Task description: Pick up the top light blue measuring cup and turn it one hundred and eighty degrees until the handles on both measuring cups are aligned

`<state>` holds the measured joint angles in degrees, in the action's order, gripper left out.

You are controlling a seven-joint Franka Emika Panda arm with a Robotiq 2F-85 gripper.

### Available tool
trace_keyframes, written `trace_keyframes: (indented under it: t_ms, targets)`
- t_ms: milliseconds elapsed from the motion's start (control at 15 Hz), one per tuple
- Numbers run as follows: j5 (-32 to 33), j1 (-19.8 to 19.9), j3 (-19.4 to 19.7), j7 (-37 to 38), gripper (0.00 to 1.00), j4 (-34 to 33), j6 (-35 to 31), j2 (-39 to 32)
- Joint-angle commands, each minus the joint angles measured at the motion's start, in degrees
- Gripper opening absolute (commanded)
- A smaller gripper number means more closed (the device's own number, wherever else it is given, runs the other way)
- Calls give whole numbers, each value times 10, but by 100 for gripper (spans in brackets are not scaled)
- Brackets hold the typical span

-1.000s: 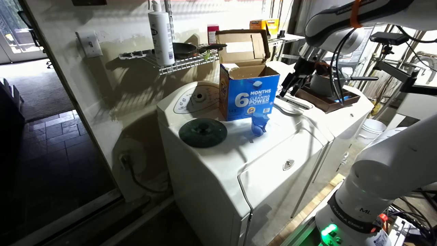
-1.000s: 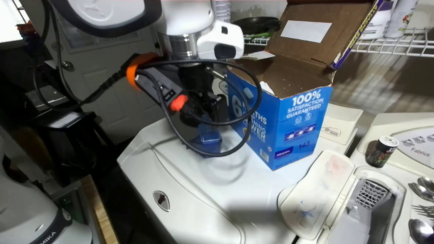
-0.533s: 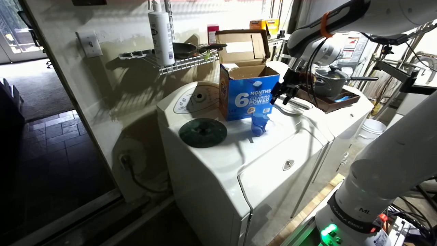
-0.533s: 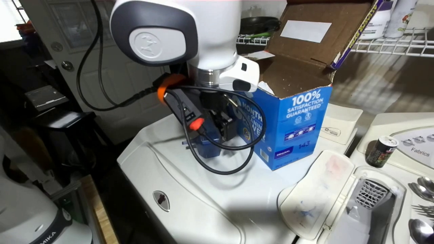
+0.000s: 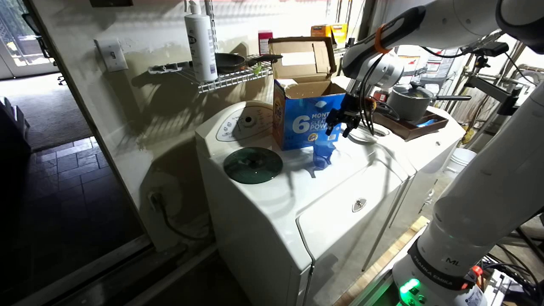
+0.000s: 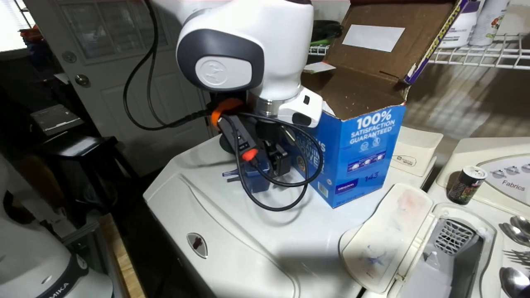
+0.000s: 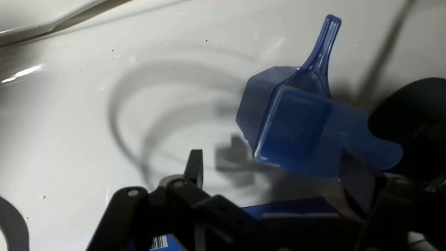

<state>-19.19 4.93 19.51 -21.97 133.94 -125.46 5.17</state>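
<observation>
In an exterior view, the blue cardboard box (image 6: 362, 153) reads "100% SATISFACTION GUARANTEED", "143" and "ORIGINAL". Its wide face (image 5: 298, 114) shows a big "6" beside the partly hidden words "MONT" and "POW". The robot's base (image 5: 440, 255) carries "FRANKA EMIKA" and "ML". "Fabrics" stands on a pale control panel (image 6: 509, 176).

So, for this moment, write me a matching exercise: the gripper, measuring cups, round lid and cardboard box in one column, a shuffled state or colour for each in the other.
Column one
1. gripper
2. measuring cups
3. round lid
4. cardboard box

Column two
A. one above the other, handles pointing different ways
B. open at the top, marked with a large 6
C. jaws apart
D. dark green

Right pairs: 1-C, 2-A, 3-D, 4-B
</observation>
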Motion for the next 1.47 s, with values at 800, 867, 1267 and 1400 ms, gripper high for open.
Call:
trace_keyframes:
  t_ms: [800,867,1267,1400]
  targets:
    - [-53,46,-64,22,28,-45,43,-77]
    - [-52,46,-65,24,27,-42,43,-74]
    - [-45,46,-72,31,26,-35,37,-62]
    - [-44,46,-73,33,29,-34,36,-60]
